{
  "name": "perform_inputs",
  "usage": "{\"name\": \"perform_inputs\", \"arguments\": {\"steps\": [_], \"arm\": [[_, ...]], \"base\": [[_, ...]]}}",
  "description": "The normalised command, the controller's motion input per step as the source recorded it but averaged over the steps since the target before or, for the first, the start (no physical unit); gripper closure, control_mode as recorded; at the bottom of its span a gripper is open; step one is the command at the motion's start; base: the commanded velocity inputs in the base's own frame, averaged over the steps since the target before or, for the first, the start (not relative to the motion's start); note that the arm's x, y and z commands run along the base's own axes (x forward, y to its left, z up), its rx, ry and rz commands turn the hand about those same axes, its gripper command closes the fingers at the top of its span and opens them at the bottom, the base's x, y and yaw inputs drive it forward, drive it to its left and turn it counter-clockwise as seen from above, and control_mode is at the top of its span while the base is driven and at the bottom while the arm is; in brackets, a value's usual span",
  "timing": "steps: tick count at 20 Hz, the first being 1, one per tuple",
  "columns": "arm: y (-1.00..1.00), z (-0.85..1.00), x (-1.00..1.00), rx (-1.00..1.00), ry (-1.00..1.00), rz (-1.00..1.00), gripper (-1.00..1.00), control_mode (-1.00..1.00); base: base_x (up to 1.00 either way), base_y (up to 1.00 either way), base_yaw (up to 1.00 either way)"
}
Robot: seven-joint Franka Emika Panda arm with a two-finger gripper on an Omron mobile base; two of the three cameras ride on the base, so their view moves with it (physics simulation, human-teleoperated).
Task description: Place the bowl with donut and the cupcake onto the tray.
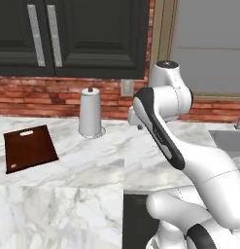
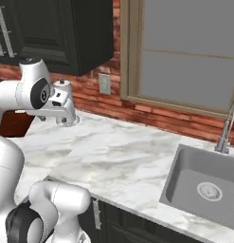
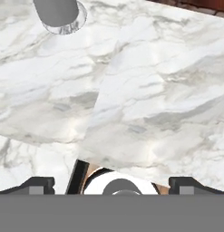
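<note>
Tray point(image 1: 30, 148) lies bare on the marble counter point(image 1: 92, 160) near the paper-towel roll point(image 1: 90, 113); gripper point(image 3: 112, 183) gapes wide, holding nothing.

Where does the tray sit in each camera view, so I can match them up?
Left base view: tray lies flat on the counter at left, left of the paper-towel roll.
Right base view: tray at far left, partly behind the arm.
Shared landmark: wall outlet.
</note>
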Motion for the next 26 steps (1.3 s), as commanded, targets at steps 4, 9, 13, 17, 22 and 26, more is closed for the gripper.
{"name": "perform_inputs", "arguments": {"steps": [4, 9, 13, 17, 22, 26], "arm": [[0.00, 0.00, 0.00, 0.00, 0.00, 0.00, -1.00, 1.00], [0.00, 0.00, 0.00, 0.00, 0.00, 0.00, -1.00, 1.00], [0.00, 0.00, 0.00, 0.00, 0.00, 0.00, -1.00, 1.00], [0.00, 0.00, 0.00, 0.00, 0.00, 0.00, -1.00, 1.00], [0.00, 0.00, 0.00, 0.00, 0.00, 0.00, -1.00, 1.00], [0.00, 0.00, 0.00, 0.00, 0.00, 0.00, -1.00, 1.00]], "base": [[0.00, 0.10, 0.45], [-0.21, 0.00, 0.41], [-0.97, 0.00, 0.16], [-1.00, 0.05, 0.15], [-1.00, 0.21, 0.14], [-1.00, 0.07, 0.34]]}}
